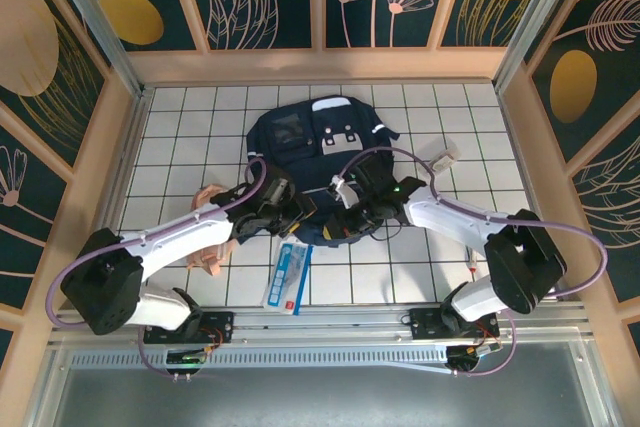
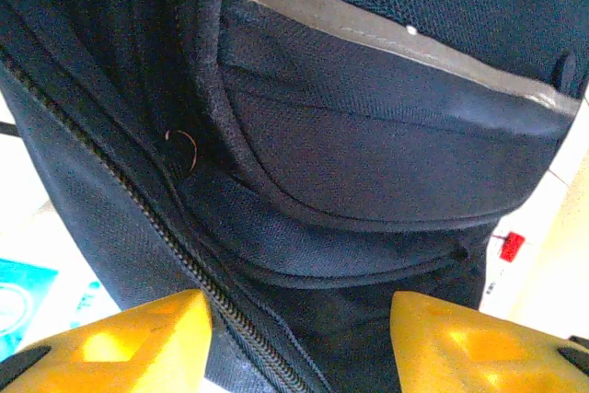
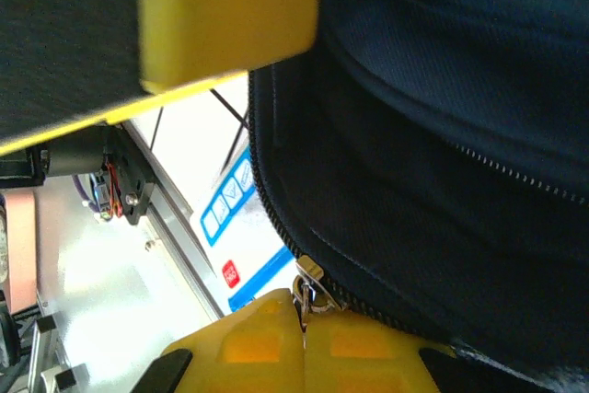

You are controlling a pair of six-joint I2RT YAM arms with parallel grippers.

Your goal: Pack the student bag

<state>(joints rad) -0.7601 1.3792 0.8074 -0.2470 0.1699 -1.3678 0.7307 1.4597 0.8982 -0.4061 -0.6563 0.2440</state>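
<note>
Presently, taking the left side first: the pink pouch (image 1: 212,197) lies on the white tiled table (image 1: 180,137), partly under my left arm. It is near the bag but outside it, so I judge it awaits packing. My left gripper (image 2: 299,342) stands at the near edge of the student bag (image 1: 320,137), jaws released and apart. Navy fabric and a run of zip teeth sit just ahead of them, and nothing is pinched. I judge it is placed there to take or steady the rim of the opening. A blue-and-white packet (image 1: 288,275) lies flat on the table just nearer than the bag, between my two arms and not packed either. The student bag itself lies flat at the middle of the table, white patches toward the far side, near edge toward my bases. My right gripper (image 3: 304,347) is clenched on the metal zip pull (image 3: 308,294), fingers closed together; I judge this hold is for drawing the zip along. A small white item (image 1: 446,159) lies just right of the bag; what it is I cannot tell. Count: one bag, one pouch, one packet, one white item, two grippers, one free and one gripping.
</note>
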